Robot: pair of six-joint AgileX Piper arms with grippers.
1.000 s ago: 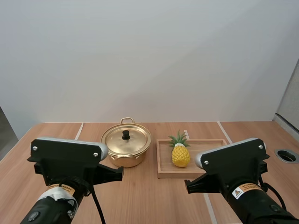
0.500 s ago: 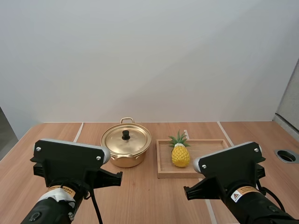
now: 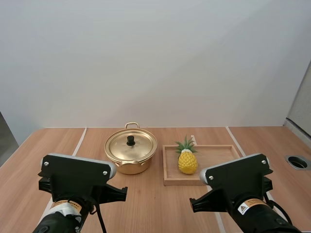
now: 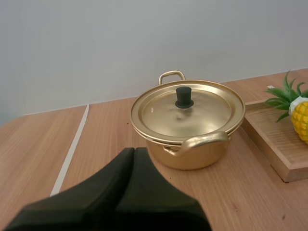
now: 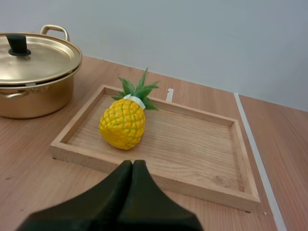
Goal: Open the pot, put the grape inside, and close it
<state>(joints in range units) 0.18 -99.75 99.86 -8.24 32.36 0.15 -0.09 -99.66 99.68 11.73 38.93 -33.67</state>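
Note:
A gold pot point(image 3: 131, 154) stands at the table's middle with its lid point(image 4: 187, 108) on, black knob point(image 4: 183, 96) on top. To its right, a yellow toy pineapple point(image 3: 187, 160) lies in the wooden tray point(image 3: 216, 153); I see no grapes. My left gripper point(image 4: 134, 152) is shut on nothing, a dark wedge short of the pot's near handle point(image 4: 202, 141). My right gripper point(image 5: 132, 164) is likewise shut on nothing, just in front of the tray's near rim point(image 5: 159, 177) and short of the pineapple point(image 5: 123, 122). Both arms point(image 3: 77, 179) hang near the table's front.
A round hole point(image 3: 298, 162) sits in the tabletop at the far right. Pale seams point(image 3: 81, 137) run front to back across the wood. Bare table lies in front of the pot and left of it.
Both arms have sunk a little in the high view and drawn slightly towards each other. Pot, tray and pineapple have stayed put.

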